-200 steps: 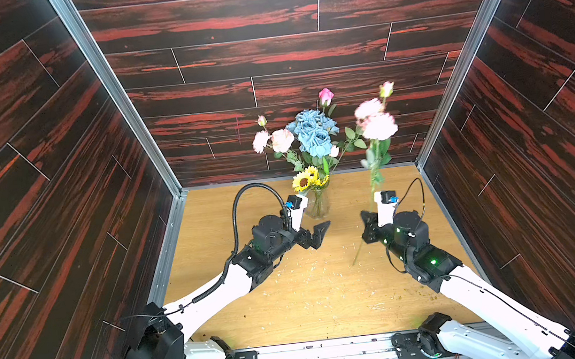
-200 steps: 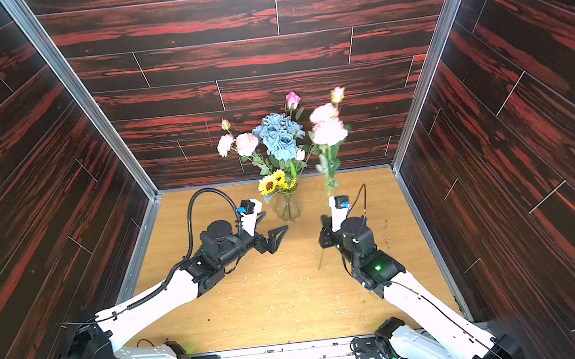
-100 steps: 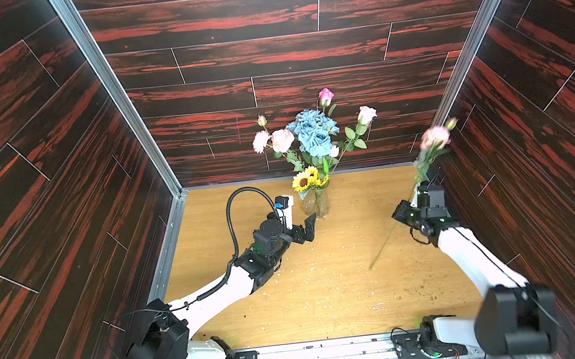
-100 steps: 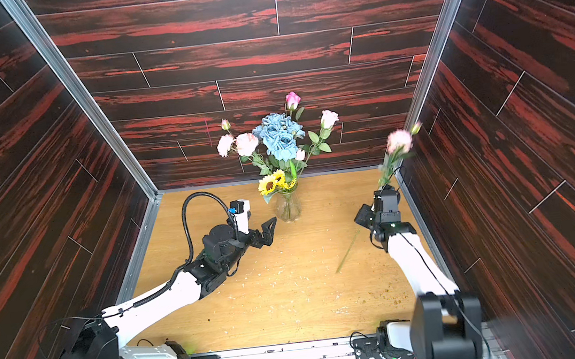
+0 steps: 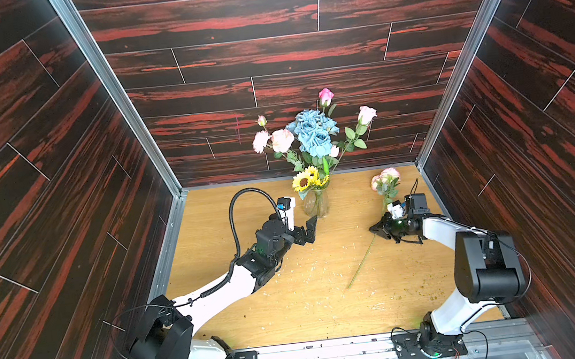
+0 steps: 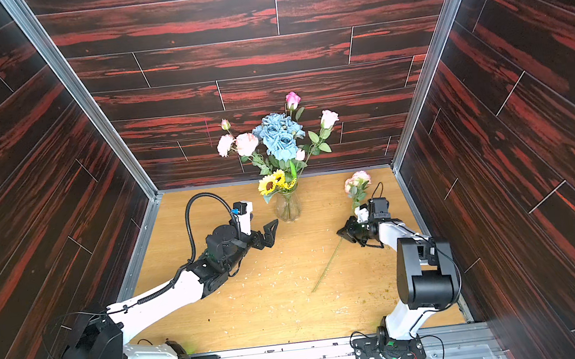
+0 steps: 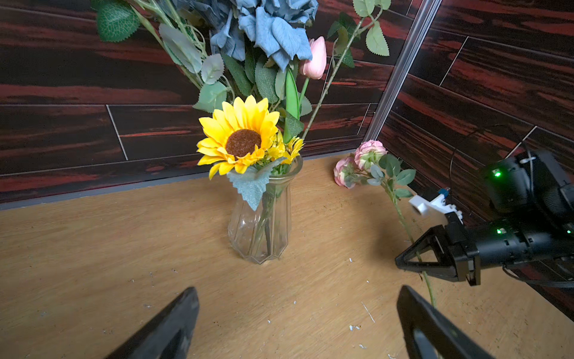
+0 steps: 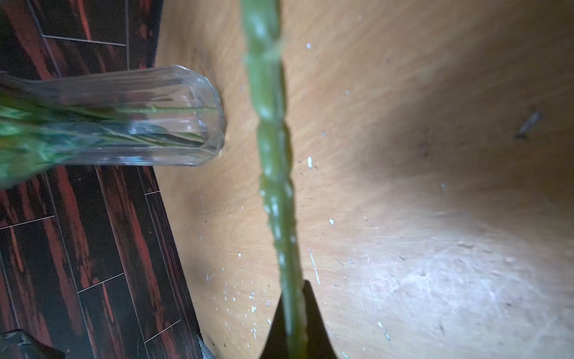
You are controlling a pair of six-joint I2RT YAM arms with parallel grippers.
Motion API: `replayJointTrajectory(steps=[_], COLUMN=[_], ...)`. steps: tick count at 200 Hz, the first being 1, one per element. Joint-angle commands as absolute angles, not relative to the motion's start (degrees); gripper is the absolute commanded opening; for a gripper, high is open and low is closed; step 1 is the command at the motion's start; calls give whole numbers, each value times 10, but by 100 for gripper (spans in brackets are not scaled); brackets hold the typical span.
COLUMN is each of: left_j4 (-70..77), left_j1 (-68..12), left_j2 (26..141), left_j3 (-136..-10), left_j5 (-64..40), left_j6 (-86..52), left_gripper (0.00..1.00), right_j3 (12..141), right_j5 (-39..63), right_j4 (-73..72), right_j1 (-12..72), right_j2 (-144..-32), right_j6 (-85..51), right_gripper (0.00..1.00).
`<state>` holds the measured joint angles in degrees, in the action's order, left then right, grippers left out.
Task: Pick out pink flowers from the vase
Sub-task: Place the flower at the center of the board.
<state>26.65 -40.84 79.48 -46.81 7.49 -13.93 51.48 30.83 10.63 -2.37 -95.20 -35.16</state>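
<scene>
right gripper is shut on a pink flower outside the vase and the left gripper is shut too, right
No: the left gripper is open, jaws wide apart in the left wrist view. The right gripper is shut on the pink flower, outside the vase.

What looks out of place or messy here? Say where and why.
Small pale flecks litter the table in front of the vase, like shed debris. One pink flower slants outside the vase, its stem pinched in the right gripper. The vase itself stands upright.
</scene>
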Motion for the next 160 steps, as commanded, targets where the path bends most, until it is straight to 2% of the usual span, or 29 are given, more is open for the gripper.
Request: replayJointTrajectory(steps=[1, 35, 90, 107, 131, 160], left_j4=[278, 280, 282, 280, 279, 279], left_j1=[-410, -410, -409, -409, -409, -409], left_j2=[805, 823, 815, 813, 810, 813], left_j3=[-463, -471, -464, -463, -462, -462], left_j5=[78, 75, 90, 96, 100, 103], left_j6=[-137, -146, -144, -144, -144, -144], left_gripper=[100, 100, 100, 100, 100, 100], right_j3=[514, 519, 539, 543, 548, 552], right_j5=[278, 214, 167, 161, 147, 133], right_j4=[130, 154, 161, 161, 168, 185], right_j1=[-25, -25, -25, -25, -25, -22], right_j2=[-954, -967, -1016, -1024, -1025, -1016], right_j6=[-318, -301, -306, -307, -306, -296], right_gripper=[0, 0, 0, 11, 20, 25])
